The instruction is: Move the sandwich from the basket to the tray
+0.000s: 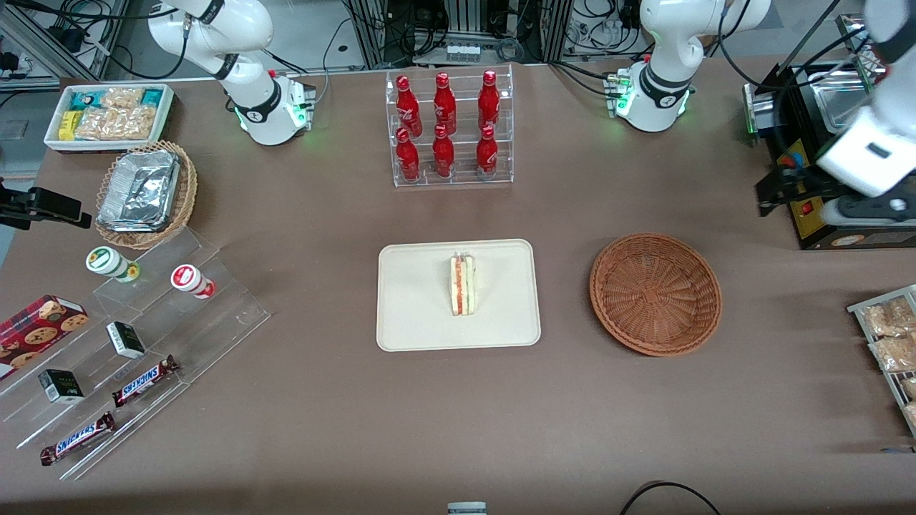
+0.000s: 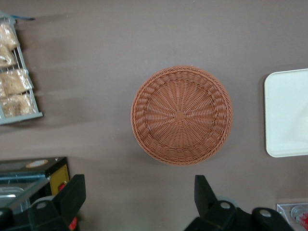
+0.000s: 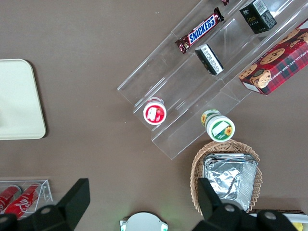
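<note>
The front view looks down steeply over the whole desk (image 1: 458, 429). The left wrist view faces straight down from high up, the basket (image 2: 182, 115) below the open pincer (image 2: 139, 202); both views share the basket and tray (image 2: 288, 113).

Sandwich (image 1: 463, 285): one, on the tray (image 1: 415, 315)
Reddish-brown basket (image 1: 655, 293): one
Red bottles (image 1: 444, 125): six
Snickers bars (image 1: 145, 380): two
Hands (image 2: 139, 192): two, fingers parted, one above the basket
</note>
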You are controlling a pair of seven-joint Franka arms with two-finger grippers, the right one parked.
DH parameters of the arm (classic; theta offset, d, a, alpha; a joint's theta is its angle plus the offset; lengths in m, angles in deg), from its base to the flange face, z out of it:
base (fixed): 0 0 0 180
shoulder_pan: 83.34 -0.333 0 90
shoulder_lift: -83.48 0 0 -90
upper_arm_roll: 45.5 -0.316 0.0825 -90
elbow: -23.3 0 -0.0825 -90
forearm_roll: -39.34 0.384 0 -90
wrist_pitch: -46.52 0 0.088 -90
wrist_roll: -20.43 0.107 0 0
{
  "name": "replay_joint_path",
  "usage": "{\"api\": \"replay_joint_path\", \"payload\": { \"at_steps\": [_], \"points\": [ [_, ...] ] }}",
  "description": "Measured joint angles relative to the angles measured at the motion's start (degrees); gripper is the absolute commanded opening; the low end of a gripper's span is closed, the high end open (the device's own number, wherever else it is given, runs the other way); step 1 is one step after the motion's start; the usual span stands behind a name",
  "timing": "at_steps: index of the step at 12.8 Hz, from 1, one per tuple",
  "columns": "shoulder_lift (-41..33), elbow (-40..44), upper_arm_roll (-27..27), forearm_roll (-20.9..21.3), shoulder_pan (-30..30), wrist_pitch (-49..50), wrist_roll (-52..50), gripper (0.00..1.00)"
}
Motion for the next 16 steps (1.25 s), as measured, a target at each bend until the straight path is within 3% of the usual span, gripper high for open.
{"api": "replay_joint_path", "payload": {
  "at_steps": [3,8,16],
  "points": [
    [0.5,1.4,0.0,-3.7,-2.2,0.1,2.9,1.0],
    [1.1,2.3,0.9,-0.5,-0.4,0.3,2.9,1.0],
    [0.9,2.5,-0.7,-0.2,-0.3,2.9,2.9,1.0]
  ]
}}
